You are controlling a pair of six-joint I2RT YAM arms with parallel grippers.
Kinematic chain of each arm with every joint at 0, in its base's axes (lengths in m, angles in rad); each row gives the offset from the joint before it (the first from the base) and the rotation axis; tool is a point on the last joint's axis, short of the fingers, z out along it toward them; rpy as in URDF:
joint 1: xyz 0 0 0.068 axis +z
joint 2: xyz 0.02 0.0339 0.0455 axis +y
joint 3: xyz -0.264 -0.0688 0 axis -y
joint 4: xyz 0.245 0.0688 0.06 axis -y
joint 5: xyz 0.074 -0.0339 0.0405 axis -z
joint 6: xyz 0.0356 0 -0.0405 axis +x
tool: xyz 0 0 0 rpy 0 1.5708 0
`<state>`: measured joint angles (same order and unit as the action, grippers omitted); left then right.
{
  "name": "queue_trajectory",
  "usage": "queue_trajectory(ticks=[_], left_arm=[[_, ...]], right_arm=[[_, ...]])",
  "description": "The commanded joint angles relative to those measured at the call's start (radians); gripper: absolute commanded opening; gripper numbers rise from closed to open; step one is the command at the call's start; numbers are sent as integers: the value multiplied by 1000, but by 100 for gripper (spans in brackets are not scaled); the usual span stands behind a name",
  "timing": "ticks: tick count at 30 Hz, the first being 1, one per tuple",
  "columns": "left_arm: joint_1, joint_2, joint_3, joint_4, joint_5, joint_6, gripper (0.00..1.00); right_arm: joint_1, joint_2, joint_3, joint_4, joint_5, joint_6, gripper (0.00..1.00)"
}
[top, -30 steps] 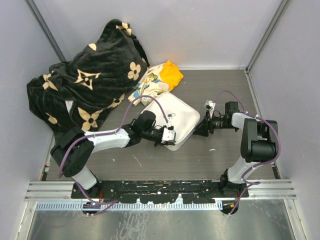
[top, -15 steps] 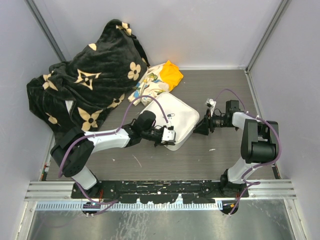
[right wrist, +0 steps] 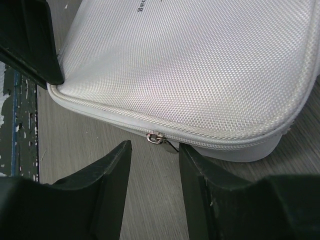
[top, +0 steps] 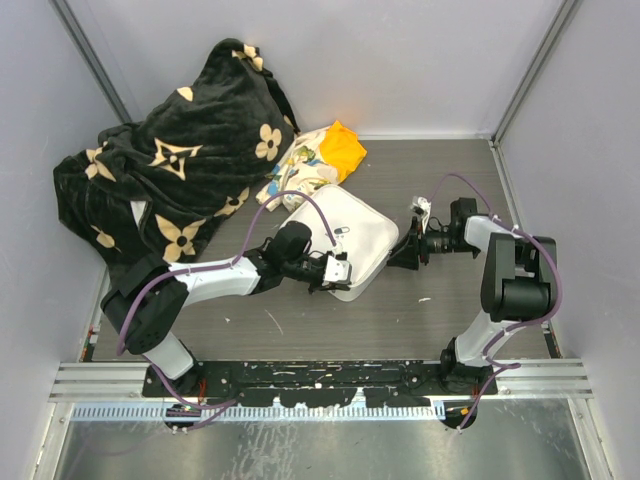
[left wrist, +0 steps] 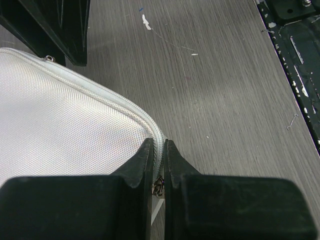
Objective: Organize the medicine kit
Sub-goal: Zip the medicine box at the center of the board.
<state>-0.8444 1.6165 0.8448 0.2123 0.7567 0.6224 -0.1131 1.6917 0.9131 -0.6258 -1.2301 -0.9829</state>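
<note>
The medicine kit (top: 358,238), a white rounded-square zip case, lies closed at the middle of the table. My left gripper (top: 338,274) is at its near corner. In the left wrist view that gripper (left wrist: 158,146) is shut on the zip seam of the kit (left wrist: 65,125), with a small metal zipper pull (left wrist: 159,186) pinched between the jaws. My right gripper (top: 402,254) is at the case's right edge. In the right wrist view that gripper (right wrist: 155,150) is open. A second zipper pull (right wrist: 161,139) on the kit (right wrist: 200,65) hangs just ahead of the gap, close to the right finger.
A black blanket with beige flowers (top: 170,170) fills the back left. A floral-and-orange cloth bundle (top: 320,155) lies just behind the kit. Grey walls close in the table on three sides, and the arms' black base rail (top: 320,378) runs along the near edge.
The right wrist has shifted slightly and its jaws have narrowed a little. The left arm and the kit have not moved.
</note>
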Motion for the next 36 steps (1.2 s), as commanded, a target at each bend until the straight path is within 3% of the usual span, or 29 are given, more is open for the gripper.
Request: queue_trajectory(ticks=[1, 8, 15, 23, 36], left_arm=[[-5, 4, -15, -97, 39, 4, 0], [-5, 4, -16, -99, 42, 4, 0], [-5, 8, -13, -99, 45, 2, 0], [-5, 4, -15, -97, 42, 3, 0], [-5, 9, -21, -65, 4, -26, 0]], right_arm=[[4, 12, 39, -43, -64, -59, 47], [4, 30, 43, -19, -66, -29, 40], [6, -56, -37, 222, -19, 199, 30], [9, -81, -60, 235, 15, 213, 26], [12, -137, -105, 249, 66, 209, 2]])
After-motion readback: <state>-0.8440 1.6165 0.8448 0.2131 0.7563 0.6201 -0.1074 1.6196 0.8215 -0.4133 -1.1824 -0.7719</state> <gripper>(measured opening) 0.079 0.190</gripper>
